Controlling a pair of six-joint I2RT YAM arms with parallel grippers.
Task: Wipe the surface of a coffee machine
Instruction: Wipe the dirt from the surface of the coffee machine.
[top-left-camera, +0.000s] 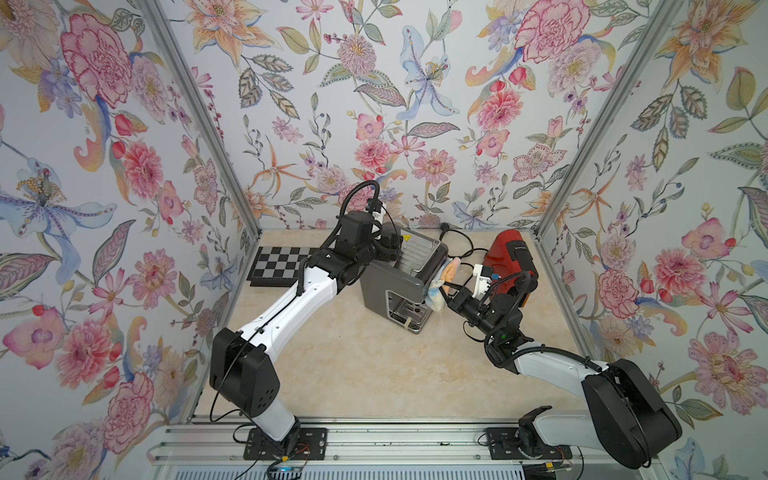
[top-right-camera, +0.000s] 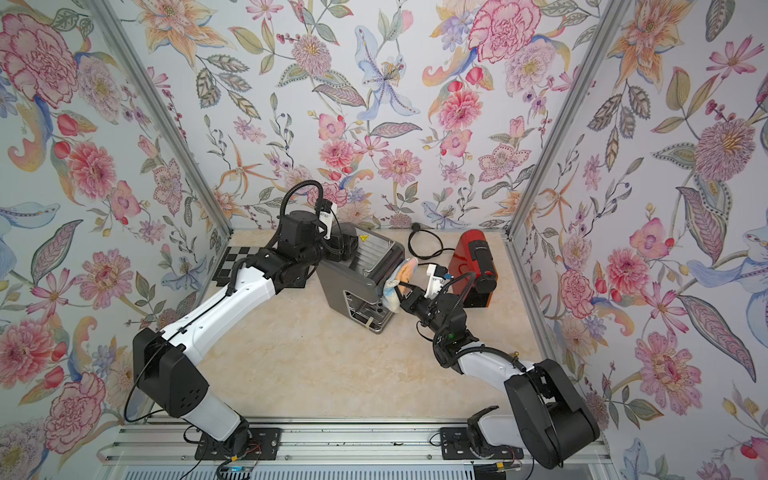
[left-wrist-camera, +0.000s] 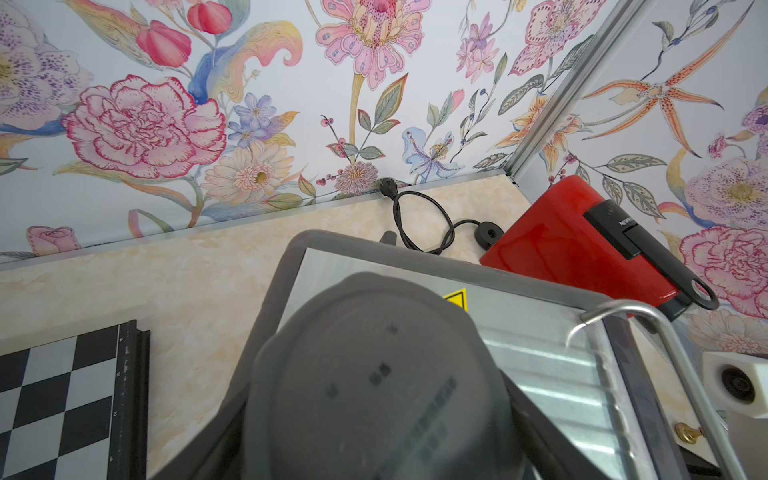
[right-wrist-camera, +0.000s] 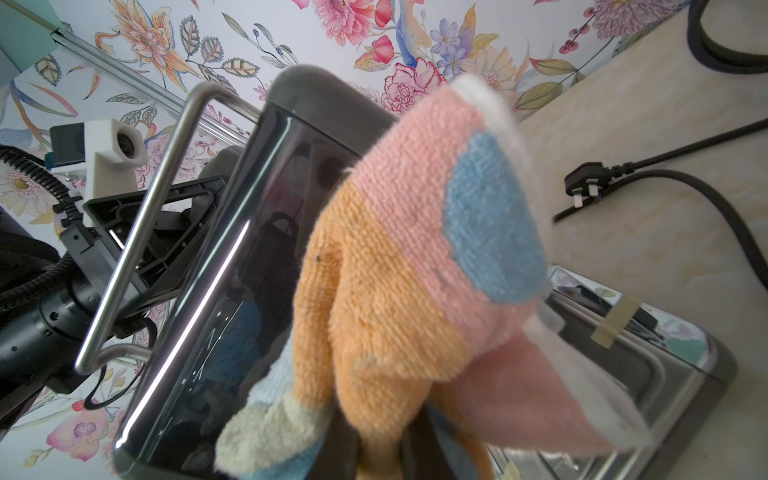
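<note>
The right gripper (top-left-camera: 449, 291) pinches a cloth (top-left-camera: 444, 272) tight, pressing it to the machine (top-left-camera: 386, 282) side just ahead of its tips to wipe, while the left gripper (top-left-camera: 388, 246), jaws wide at the rear, seemingly steadies it, though I cannot tell if it grips.

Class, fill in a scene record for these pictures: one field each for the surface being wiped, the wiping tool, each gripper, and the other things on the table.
Being wiped: grey coffee machine, upright, mid-table
Tool: multicoloured cloth, pressed against the machine's glossy side panel
Right gripper: jaws shut on the cloth
Left gripper: jaws wide, either side of the machine's round rear part; grip unclear
Also on table: red coffee machine, chessboard, black power plug and cable
</note>
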